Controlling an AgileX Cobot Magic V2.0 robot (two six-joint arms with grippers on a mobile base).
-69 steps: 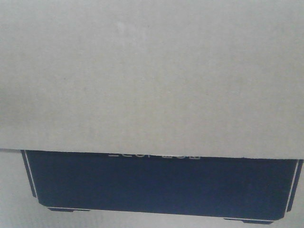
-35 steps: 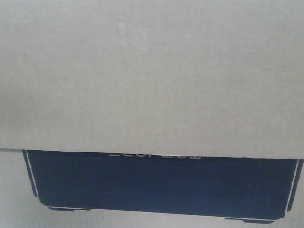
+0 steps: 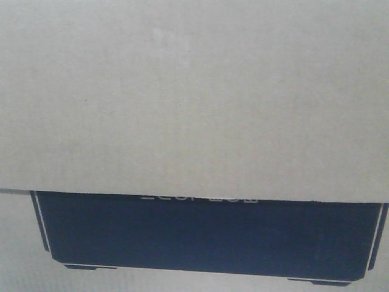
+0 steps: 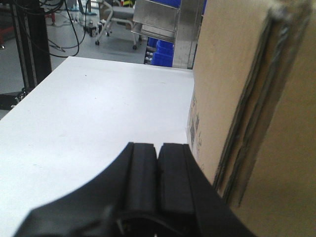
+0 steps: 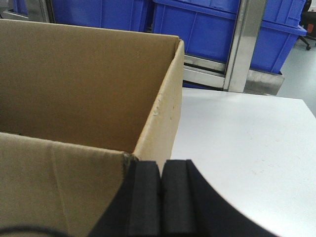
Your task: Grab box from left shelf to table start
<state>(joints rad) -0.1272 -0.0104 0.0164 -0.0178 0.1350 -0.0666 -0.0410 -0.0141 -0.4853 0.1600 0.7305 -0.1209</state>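
**— Where does the job stand?**

White table (image 4: 89,113) runs under both your wrist views, with the left shelf (image 5: 244,54) beyond its far edge, silver posts and blue bins (image 5: 207,29) behind them. You can see the cardboard box (image 5: 84,84) sitting over the table rather than on the rack: in the right wrist view its open top and inner walls rise at the left, and in the left wrist view its outer wall and flap edges stand at the right. From the front its tan face and dark blue printed panel (image 3: 206,234) fill the frame. I judge the carry is mostly done. Whether the box base rests on the table, I cannot tell.

**— And the grippers?**

Your left gripper (image 4: 158,163) has its pads pressed together with nothing between them, just beside the box wall. Your right gripper (image 5: 160,190) is likewise clenched empty, close at the box's corner. What seems left is confirming the box is down and drawing both arms clear.
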